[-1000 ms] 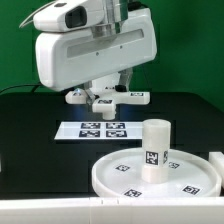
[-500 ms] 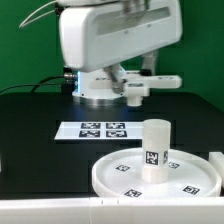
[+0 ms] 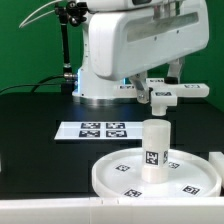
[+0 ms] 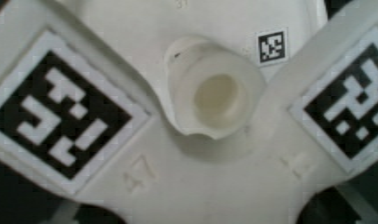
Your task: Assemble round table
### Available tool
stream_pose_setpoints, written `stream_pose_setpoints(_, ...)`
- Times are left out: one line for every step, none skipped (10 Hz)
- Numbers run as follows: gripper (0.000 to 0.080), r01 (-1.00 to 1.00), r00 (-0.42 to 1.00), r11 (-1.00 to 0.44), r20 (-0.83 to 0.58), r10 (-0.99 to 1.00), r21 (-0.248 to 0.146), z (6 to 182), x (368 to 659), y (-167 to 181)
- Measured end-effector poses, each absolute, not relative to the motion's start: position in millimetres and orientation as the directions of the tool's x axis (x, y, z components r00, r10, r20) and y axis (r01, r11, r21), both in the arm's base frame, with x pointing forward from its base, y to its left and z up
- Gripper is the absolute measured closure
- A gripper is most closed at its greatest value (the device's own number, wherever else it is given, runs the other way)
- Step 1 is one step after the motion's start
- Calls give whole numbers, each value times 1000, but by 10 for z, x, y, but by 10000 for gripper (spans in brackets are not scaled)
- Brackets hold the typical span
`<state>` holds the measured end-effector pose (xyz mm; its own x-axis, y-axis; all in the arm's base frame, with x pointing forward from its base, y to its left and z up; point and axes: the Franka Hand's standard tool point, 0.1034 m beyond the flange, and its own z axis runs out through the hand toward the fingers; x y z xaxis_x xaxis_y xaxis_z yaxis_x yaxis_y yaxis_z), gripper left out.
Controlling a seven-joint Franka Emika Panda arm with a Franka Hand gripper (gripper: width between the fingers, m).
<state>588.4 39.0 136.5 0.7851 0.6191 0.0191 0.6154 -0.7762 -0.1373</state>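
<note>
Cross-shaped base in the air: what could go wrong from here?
1. The cross-shaped base, held high by the gripper, is away from the upright leg; if its socket meets the leg off-centre, the leg may topple on the round disc.
2. The base fills most of the wrist view, leaving only the leg's hollow top in sight between its arms, so alignment may be hard to check.

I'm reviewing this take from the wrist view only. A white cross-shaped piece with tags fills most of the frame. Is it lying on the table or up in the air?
Observer: In the air. The cross-shaped base hangs at the gripper, clear of the black table.
Operator: Where is the leg?
Observer: The cylinder leg stands upright on the round disc, nearer the exterior camera than the base.
Operator: Anything between them?
Observer: The marker board lies flat on the table between the arm and the disc.
</note>
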Motion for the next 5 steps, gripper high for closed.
stream_pose_setpoints(351, 612, 788, -779, 15, 616, -139, 1332, 5846, 405)
stream_pose_setpoints(351, 610, 788, -779, 12, 615, -141, 1284, 5794, 424)
stream_pose_setpoints(350, 610, 788, -779, 5, 616, -145, 1246, 5745, 424)
stream_pose_setpoints(350, 609, 788, -779, 2, 616, -147, 1230, 5725, 423)
stream_pose_setpoints(350, 611, 786, -778, 1, 618, -148, 1225, 5722, 422)
